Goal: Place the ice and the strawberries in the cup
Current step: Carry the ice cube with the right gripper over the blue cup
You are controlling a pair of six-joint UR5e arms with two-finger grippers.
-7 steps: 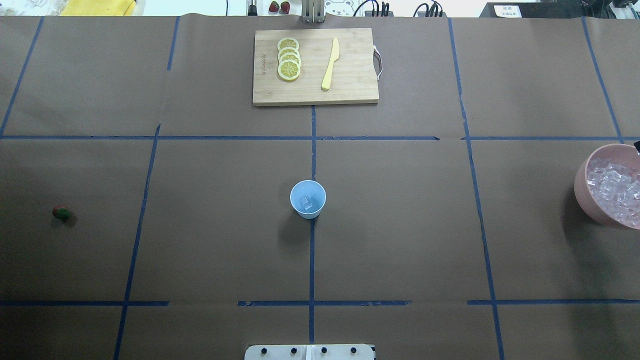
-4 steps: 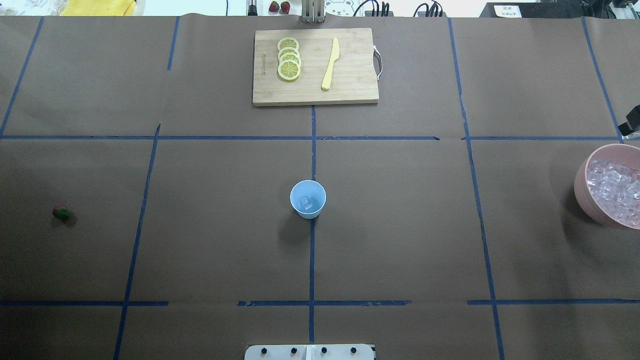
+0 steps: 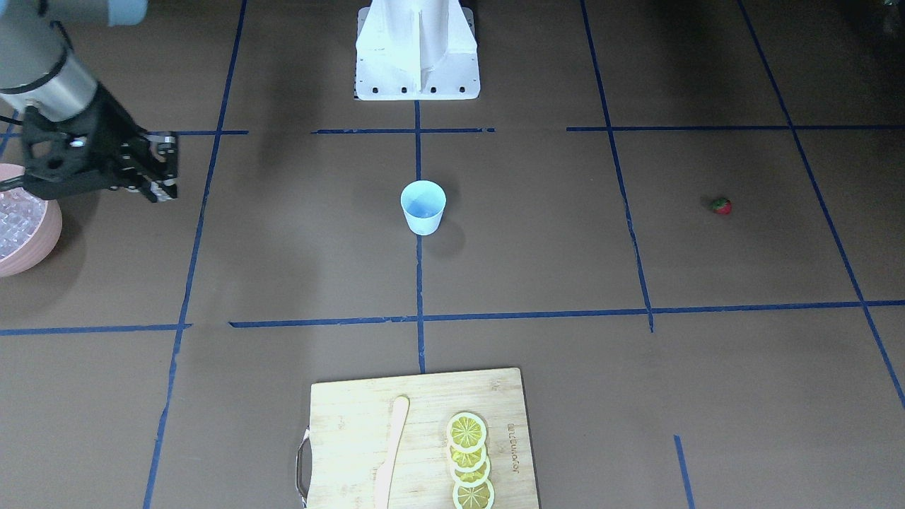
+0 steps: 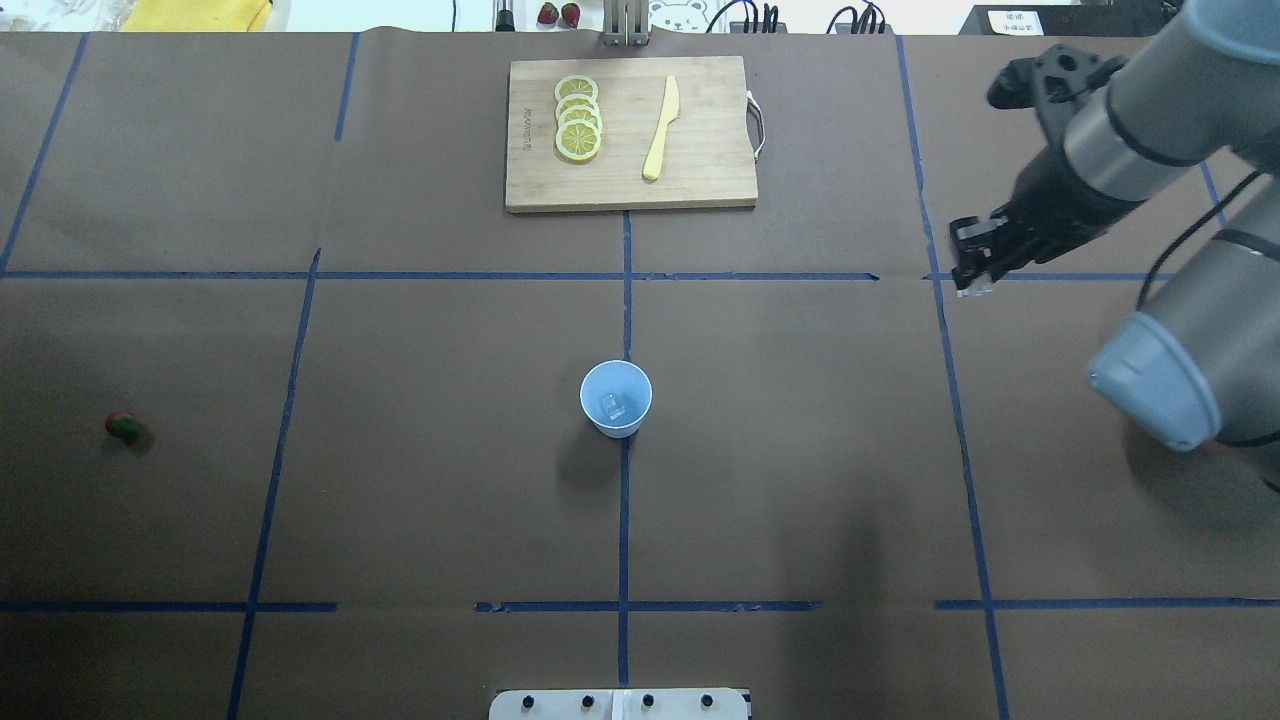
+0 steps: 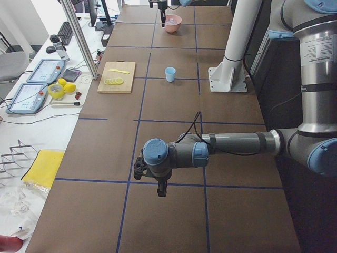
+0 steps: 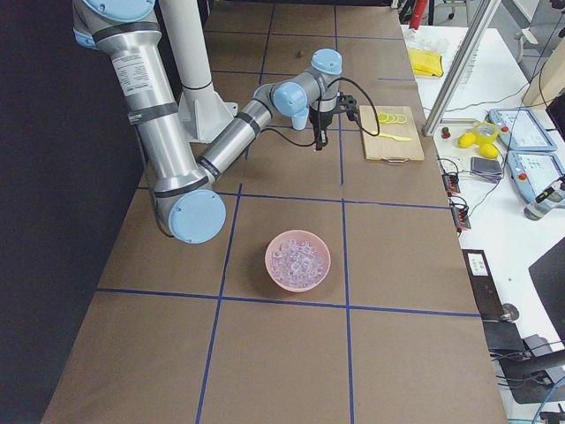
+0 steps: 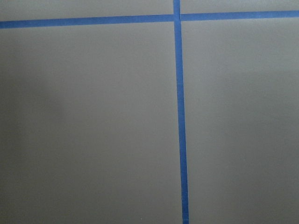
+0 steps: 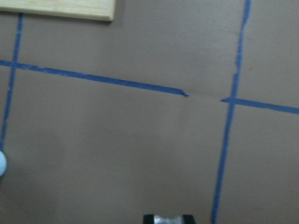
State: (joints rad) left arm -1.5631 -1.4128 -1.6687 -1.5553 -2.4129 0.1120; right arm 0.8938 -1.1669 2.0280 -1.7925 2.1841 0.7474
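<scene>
The pale blue cup (image 4: 616, 398) stands upright at the table's centre with one ice cube (image 4: 612, 405) inside. The tiny red strawberry (image 4: 122, 426) lies far off to the left on the brown paper. My right gripper (image 4: 972, 272) hovers right of and beyond the cup, well apart from it. In the right wrist view its fingertips (image 8: 150, 218) are shut on a small clear ice cube (image 8: 167, 219). More ice (image 6: 298, 258) fills the pink bowl (image 3: 32, 247). My left gripper (image 5: 162, 190) shows only in the exterior left view, low over bare paper; I cannot tell its state.
A wooden cutting board (image 4: 700, 180) with lemon slices (image 4: 578, 118) and a yellow knife (image 4: 660, 128) lies at the far centre. The right arm's elbow (image 4: 1180, 380) covers the bowl from overhead. The robot base (image 3: 417, 49) stands on the near side of the cup.
The right arm has swung in from the right edge, moving left away from the pink bowl; it now covers the bowl in the overhead view. Cup and strawberry have not moved.
</scene>
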